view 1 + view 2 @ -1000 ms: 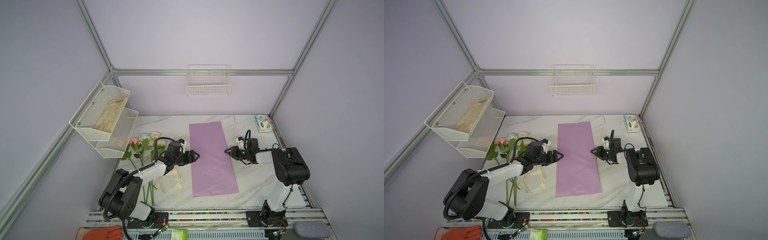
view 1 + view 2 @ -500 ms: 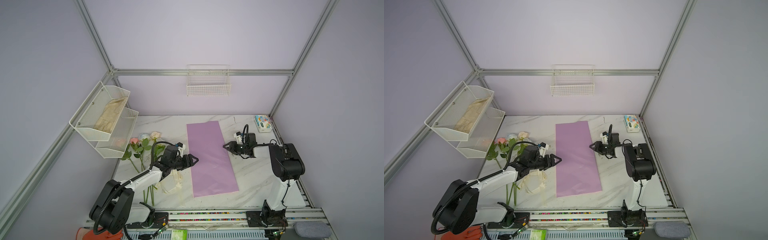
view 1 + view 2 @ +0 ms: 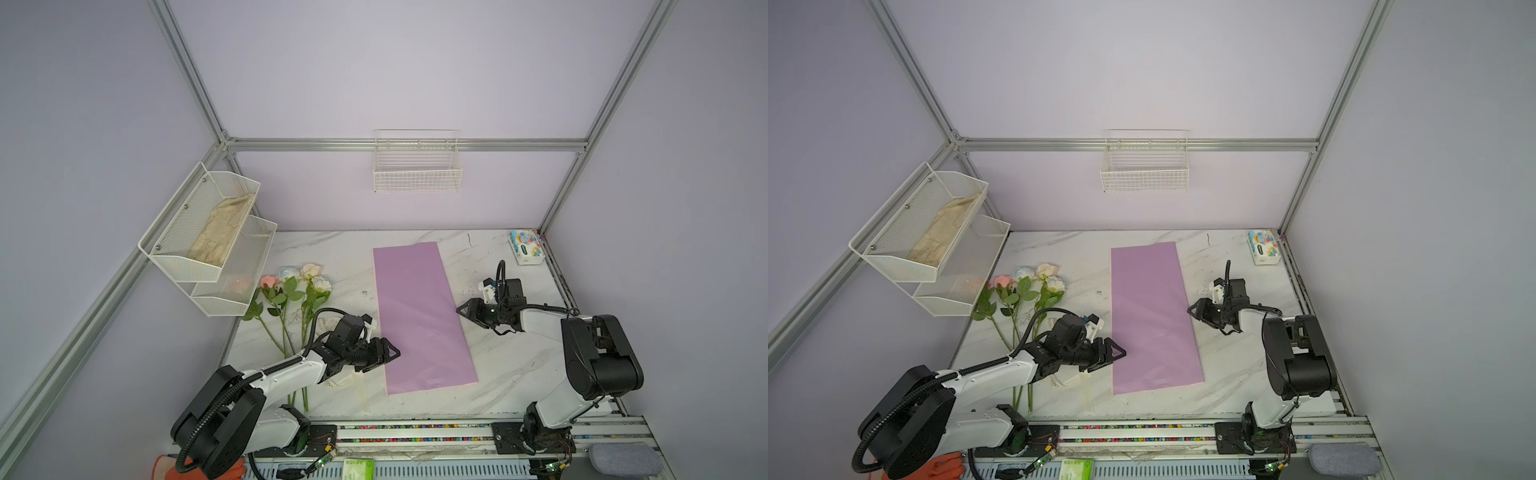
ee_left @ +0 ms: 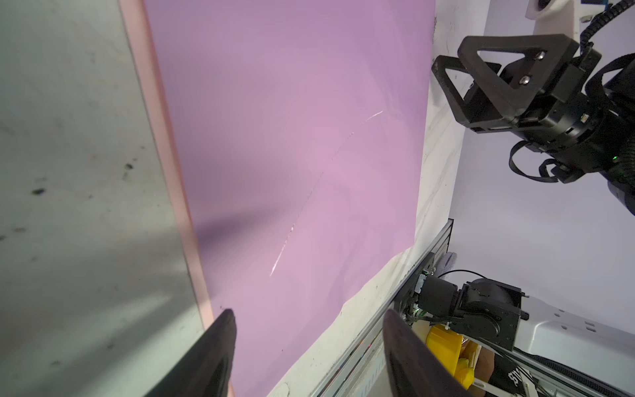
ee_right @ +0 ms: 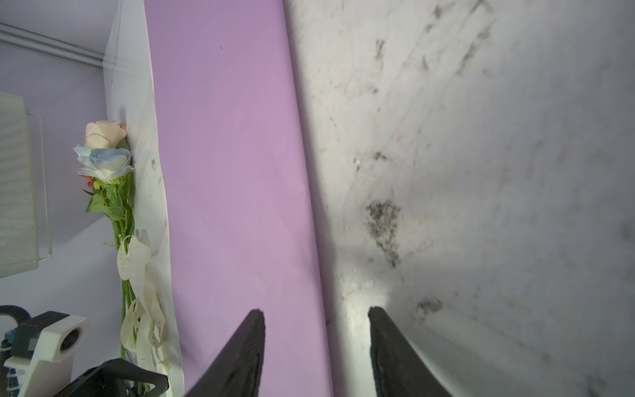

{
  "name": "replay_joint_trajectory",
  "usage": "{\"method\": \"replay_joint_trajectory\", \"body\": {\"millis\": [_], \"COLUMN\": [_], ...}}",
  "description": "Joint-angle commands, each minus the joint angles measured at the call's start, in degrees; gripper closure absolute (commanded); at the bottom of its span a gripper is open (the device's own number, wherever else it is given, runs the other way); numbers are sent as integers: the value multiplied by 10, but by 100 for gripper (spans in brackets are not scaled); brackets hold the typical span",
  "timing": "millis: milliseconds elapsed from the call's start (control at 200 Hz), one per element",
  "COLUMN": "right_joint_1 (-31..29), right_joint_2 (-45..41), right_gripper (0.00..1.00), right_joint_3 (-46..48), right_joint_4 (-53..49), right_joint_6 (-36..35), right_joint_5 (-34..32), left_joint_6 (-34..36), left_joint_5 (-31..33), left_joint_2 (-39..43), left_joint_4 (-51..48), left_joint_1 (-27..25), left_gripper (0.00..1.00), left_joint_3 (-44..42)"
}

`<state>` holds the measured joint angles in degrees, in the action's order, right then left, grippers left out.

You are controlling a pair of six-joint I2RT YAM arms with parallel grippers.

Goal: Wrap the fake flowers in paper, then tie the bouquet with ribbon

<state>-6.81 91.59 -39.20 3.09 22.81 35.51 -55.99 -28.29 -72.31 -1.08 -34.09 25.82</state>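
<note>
And the left claw has slid toward the near end of the lilac sheet, jaws wide and empty at its edge. Across the sheet the right claw faces it, jaws apart, holding nothing. Behind the left claw, the bouquet of fake flowers lies flat on the desk.

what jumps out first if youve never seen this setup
A flat lilac paper sheet lies in the middle of the white marble table. Both open, the left gripper and right gripper flank its long edges. The bouquet of fake flowers, pink, white and pale blue roses, lies at the table's left.
</note>
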Motion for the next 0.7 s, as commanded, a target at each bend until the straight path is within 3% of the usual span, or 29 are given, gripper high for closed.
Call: {"method": "replay_joint_trajectory", "body": {"millis": [0, 695], "right_joint_1": [-5, -13], "right_joint_2": [-24, -35], "right_gripper": [48, 49], "right_joint_3": [20, 64], "right_joint_4": [-27, -24], "right_joint_6": [-4, -11], "right_joint_5": [-3, 10], "left_joint_6": [-6, 12], "left_joint_5": [-2, 12], "left_joint_2": [7, -61], "left_joint_4": [-8, -20], "left_joint_1": [-4, -33], "left_gripper": [34, 36], "left_joint_3": [-21, -7]}}
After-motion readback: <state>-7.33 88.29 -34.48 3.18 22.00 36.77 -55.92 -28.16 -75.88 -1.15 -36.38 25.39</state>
